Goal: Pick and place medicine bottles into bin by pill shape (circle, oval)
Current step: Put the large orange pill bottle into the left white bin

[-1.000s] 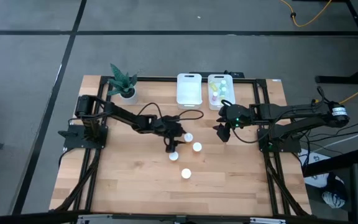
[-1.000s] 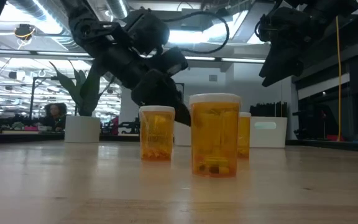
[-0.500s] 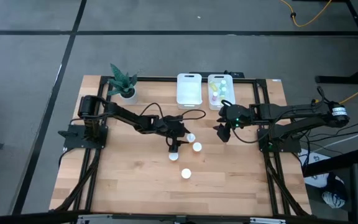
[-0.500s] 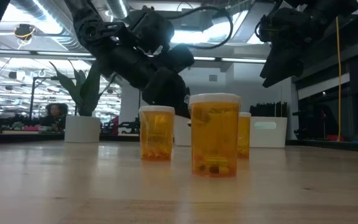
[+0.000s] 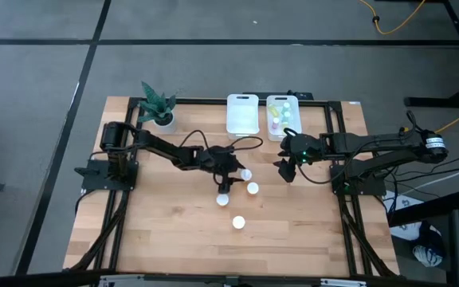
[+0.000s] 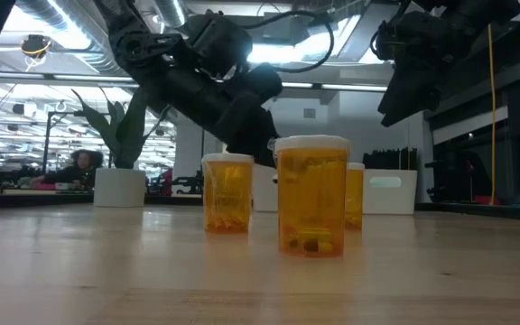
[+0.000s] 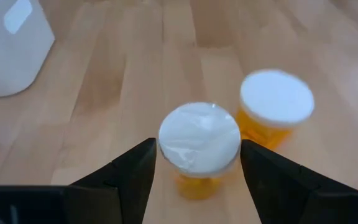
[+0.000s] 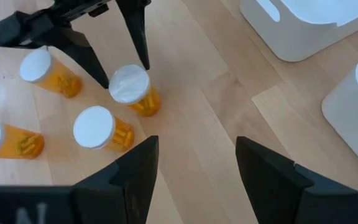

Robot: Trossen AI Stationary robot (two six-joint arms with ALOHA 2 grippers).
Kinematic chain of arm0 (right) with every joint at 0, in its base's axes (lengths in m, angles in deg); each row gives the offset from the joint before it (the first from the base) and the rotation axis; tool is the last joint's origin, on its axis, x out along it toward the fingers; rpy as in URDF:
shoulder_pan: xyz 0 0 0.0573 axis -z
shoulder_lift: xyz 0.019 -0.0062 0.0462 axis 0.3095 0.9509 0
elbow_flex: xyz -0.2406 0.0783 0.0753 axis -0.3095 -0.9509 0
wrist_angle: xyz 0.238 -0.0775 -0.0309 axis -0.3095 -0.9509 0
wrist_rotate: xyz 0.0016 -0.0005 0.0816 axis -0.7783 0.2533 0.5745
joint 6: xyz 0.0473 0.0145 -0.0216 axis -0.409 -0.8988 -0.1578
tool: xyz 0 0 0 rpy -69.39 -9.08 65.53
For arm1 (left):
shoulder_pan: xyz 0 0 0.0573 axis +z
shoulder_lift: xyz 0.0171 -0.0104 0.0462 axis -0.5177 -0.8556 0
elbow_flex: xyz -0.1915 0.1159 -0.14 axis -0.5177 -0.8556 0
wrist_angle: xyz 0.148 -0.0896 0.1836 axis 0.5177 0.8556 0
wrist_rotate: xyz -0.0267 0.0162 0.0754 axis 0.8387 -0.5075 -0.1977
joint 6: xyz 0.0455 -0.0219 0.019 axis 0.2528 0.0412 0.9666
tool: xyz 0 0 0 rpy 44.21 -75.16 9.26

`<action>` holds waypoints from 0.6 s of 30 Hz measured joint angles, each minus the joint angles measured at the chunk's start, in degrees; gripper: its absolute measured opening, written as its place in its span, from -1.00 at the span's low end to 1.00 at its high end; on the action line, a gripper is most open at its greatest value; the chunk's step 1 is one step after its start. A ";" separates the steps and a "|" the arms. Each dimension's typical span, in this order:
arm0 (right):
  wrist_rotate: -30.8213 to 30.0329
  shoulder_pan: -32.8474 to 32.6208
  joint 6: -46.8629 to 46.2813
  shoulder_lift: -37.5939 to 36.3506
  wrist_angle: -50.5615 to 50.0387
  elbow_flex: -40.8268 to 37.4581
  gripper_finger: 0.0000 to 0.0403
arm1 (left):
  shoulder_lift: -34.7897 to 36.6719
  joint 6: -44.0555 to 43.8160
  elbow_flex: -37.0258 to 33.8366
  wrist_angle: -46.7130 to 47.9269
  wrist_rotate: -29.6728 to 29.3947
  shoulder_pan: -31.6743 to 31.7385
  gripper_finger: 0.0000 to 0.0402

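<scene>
Left gripper [image 7: 196, 163] straddles an orange medicine bottle [image 7: 199, 146] with its fingers spread, not clearly pinching it. Right gripper [image 5: 286, 170] hovers open above the surface [image 5: 174, 231], near the bins [image 5: 242, 114].

The wooden tabletop [image 5: 174, 223] stands on a grey floor [image 5: 38, 96] with dark lines across it. Behind the tabletop the room is large, with bright ceiling lights [image 6: 34, 43]. A person [image 6: 79, 162] sits far away at the left side.
</scene>
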 joint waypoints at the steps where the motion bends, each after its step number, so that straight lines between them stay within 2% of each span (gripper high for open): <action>1: 0.00 0.00 0.02 0.00 -0.01 0.00 0.07 | 0.17 -1.27 0.00 -0.37 -0.02 0.00 0.13; 10: 0.64 0.00 1.69 0.00 -0.16 0.00 0.07 | 0.59 -3.45 -0.02 -4.65 -0.10 -2.16 0.13; 18: 1.02 0.00 1.50 0.00 -2.05 -0.02 0.07 | 0.59 -6.81 -0.04 -3.77 -3.57 -2.49 0.20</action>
